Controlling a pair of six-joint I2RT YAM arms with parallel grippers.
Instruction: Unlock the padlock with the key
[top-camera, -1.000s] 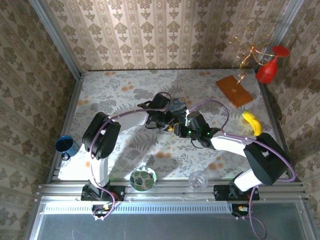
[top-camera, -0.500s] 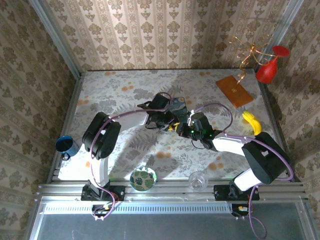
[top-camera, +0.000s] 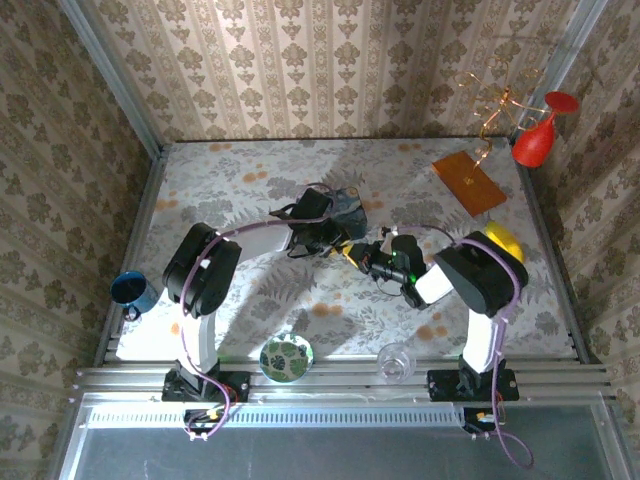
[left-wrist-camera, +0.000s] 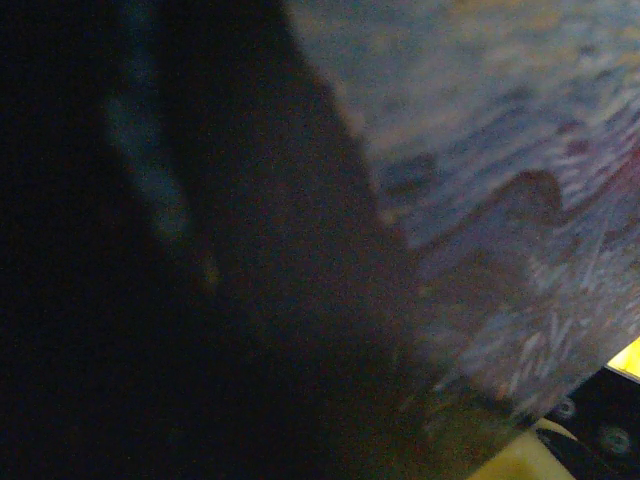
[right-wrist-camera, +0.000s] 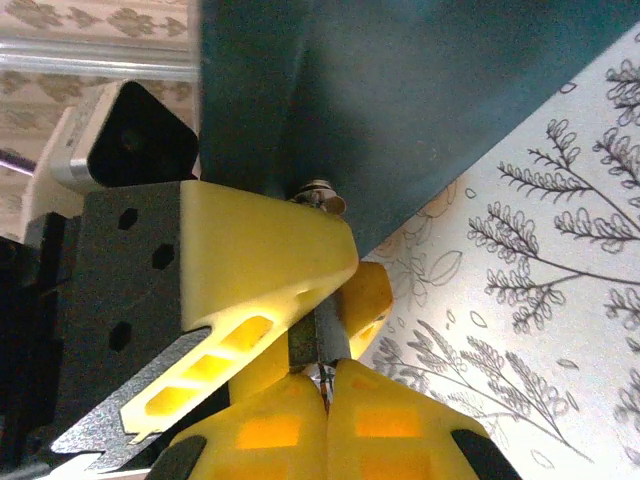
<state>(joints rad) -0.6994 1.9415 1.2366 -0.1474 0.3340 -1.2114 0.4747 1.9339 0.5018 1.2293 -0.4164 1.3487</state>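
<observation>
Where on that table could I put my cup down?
Bare: the far left stretch between back wall and left arm; the strip between the bowl and the glass; the gap between the blue box and the orange board. Crowded: the middle, where left pincer and right pincer meet beside the box.

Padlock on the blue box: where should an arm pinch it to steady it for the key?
Probably the padlock by its dark body, pinched across its sides from the side, as the left gripper's fingers seem to. It sits at the edge of the blue box, its free end toward the right gripper and the thin key, so that end stays clear.
</observation>
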